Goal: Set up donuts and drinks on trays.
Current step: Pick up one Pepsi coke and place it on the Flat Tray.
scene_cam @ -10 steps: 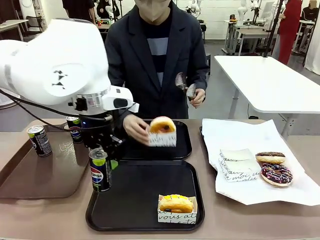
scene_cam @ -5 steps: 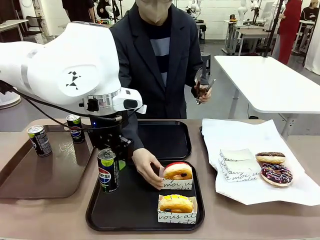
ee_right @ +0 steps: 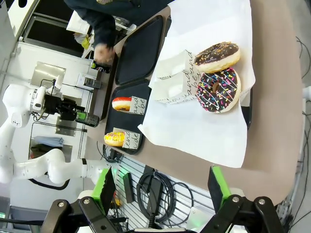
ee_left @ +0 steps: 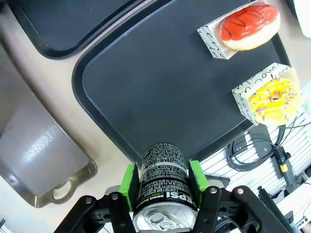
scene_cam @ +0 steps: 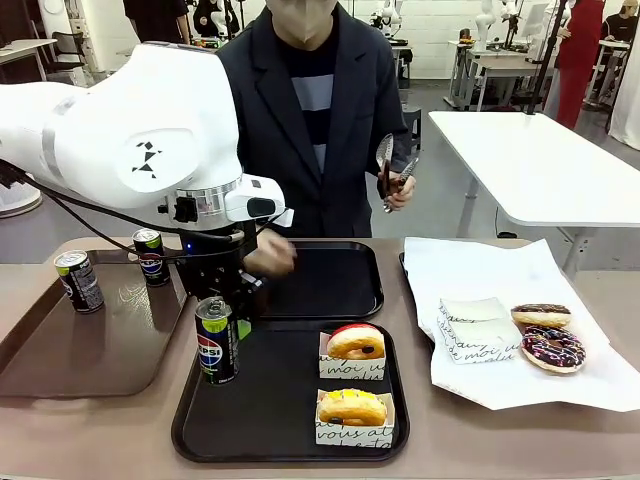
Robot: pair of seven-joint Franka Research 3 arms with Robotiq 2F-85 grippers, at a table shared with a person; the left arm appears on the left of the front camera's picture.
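My left gripper (scene_cam: 217, 322) is shut on a black Pepsi can (scene_cam: 216, 342), held upright at the left rim of the near black tray (scene_cam: 270, 410). From the left wrist view the can (ee_left: 164, 174) sits between the green pads (ee_left: 129, 187), above that tray's (ee_left: 160, 87) edge. A red donut (scene_cam: 355, 342) and a yellow donut (scene_cam: 352, 406) lie on printed papers at the tray's right side. The far black tray (scene_cam: 335, 285) holds nothing. My right gripper (ee_right: 163, 190) stands open, off the table's right end, with nothing between its fingers.
A brown tray (scene_cam: 60, 355) at the left carries two more cans (scene_cam: 78, 281) (scene_cam: 149, 256). White paper (scene_cam: 480, 275) on the right holds two chocolate donuts (scene_cam: 540, 315) (scene_cam: 553, 348). The person's hand (scene_cam: 268, 258) hovers by the far tray; the other hand grips tongs (scene_cam: 388, 175).
The person set the red donut on the near tray and pulled the hand back. My left gripper shifted slightly right with the can, then held still.
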